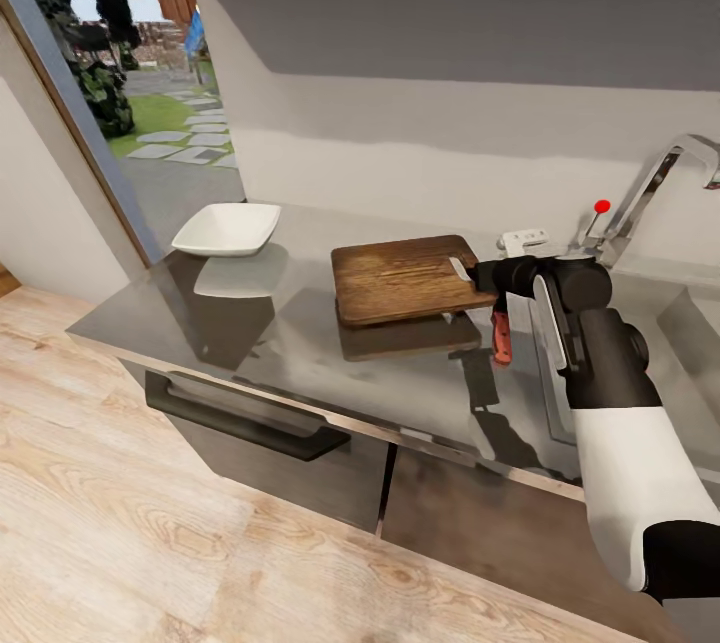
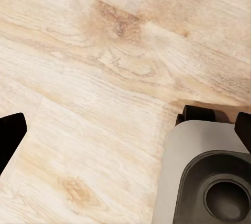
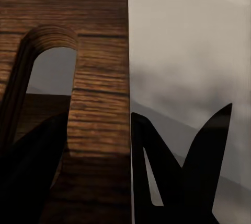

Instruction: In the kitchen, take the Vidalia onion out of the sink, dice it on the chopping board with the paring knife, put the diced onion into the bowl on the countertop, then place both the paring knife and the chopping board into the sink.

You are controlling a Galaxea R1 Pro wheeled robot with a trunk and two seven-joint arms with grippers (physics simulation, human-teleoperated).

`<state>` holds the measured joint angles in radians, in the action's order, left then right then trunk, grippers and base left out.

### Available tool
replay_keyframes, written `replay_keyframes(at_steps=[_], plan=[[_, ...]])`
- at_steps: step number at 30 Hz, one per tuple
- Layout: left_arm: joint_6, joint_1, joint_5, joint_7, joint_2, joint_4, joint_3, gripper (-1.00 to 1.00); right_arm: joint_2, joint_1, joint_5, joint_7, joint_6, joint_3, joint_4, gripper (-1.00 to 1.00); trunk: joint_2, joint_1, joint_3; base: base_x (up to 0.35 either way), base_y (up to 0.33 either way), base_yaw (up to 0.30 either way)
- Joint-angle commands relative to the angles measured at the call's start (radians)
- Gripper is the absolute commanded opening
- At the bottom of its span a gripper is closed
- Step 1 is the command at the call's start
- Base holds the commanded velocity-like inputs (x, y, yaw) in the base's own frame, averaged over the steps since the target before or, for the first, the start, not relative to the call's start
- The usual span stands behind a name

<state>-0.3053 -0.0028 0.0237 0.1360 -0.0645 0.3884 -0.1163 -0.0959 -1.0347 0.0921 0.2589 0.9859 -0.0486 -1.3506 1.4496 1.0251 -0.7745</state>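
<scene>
The brown chopping board (image 1: 400, 278) lies over the grey countertop (image 1: 250, 343), its slot-hole end toward the sink. My right gripper (image 1: 478, 275) is shut on that end. In the right wrist view, the gripper (image 3: 99, 182) clamps the wooden strip beside the slot (image 3: 49, 72), and the gripped end looks slightly raised. The red-handled paring knife (image 1: 501, 335) lies on the counter just below the gripper. Far left on the counter stands the white bowl (image 1: 228, 228). The sink (image 1: 695, 318) is at the right edge. The Vidalia onion is out of view. My left gripper (image 2: 128, 130) hangs open over the floor.
The chrome tap (image 1: 655, 183) with its red knob (image 1: 601, 206) rises behind the sink. A small white object (image 1: 524, 241) sits at the back of the counter. Dark cabinets with a bar handle (image 1: 250, 418) lie below. A window is at the left.
</scene>
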Motion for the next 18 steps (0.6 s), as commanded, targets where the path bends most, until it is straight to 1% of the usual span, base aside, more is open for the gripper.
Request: replay_keyframes(at_steps=[1,8,18], plan=[[-0.003,0.0,0.002,0.001,0.0,0.0,0.0,1.0,-0.001,-0.001,0.009,0.008,0.004,-0.002,-0.001,-1.0,0.0,0.0,-0.001,0.0,0.0,-0.01],[-0.003,0.0,0.002,0.001,0.0,0.0,0.0,1.0,-0.001,-0.001,0.009,0.008,0.004,-0.002,-0.001,-1.0,0.0,0.0,0.002,0.0,0.0,-0.151],[-0.003,0.0,0.002,0.001,0.0,0.0,0.0,1.0,-0.001,-0.001,0.011,0.006,0.002,-0.002,-0.001,-1.0,0.0,0.0,0.003,0.0,0.001,-0.011]])
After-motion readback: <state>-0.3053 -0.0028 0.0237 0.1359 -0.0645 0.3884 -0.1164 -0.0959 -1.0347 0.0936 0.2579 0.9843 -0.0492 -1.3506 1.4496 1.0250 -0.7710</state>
